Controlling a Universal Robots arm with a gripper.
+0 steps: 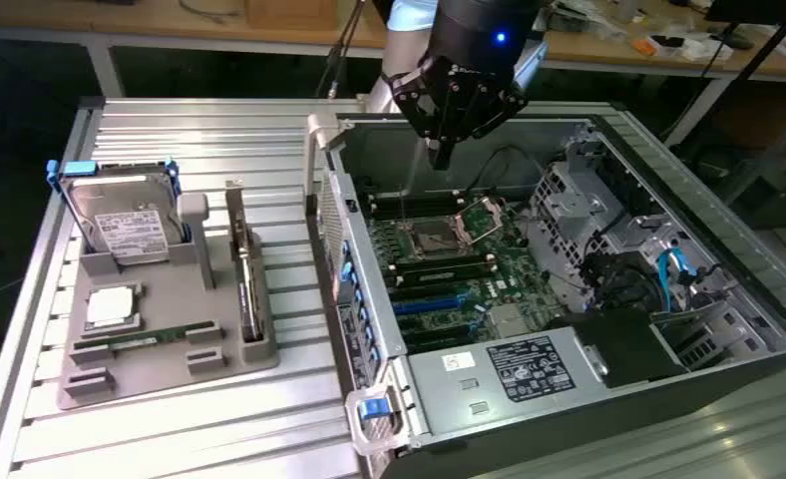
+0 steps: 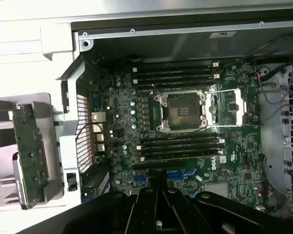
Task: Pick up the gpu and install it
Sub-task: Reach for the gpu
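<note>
"Exterior view, starting at nine o'clock: what stands there?" asks the first observer.

"A grey holder, with a hard drive at its twelve o'clock end," the second replies. "Along the holder's three o'clock side is the gpu, upright on its long edge in a slot. It is a thin, long card, dark along the board, with a pale metal edge. In the wrist view the gpu shows a green face studded with small parts."

"And further toward three o'clock?"

"The open computer case, with its motherboard bare to the camera. The gripper hangs over the twelve o'clock end of that board, well apart from the card, and its claw is clenched on nothing."

"So how far along does the job seem?"

"At the very beginning, the second observer judges. The card is not picked up, and no card is seated in the blue slots as far as can be seen, so the lifting and the installing are both left to do"
</note>
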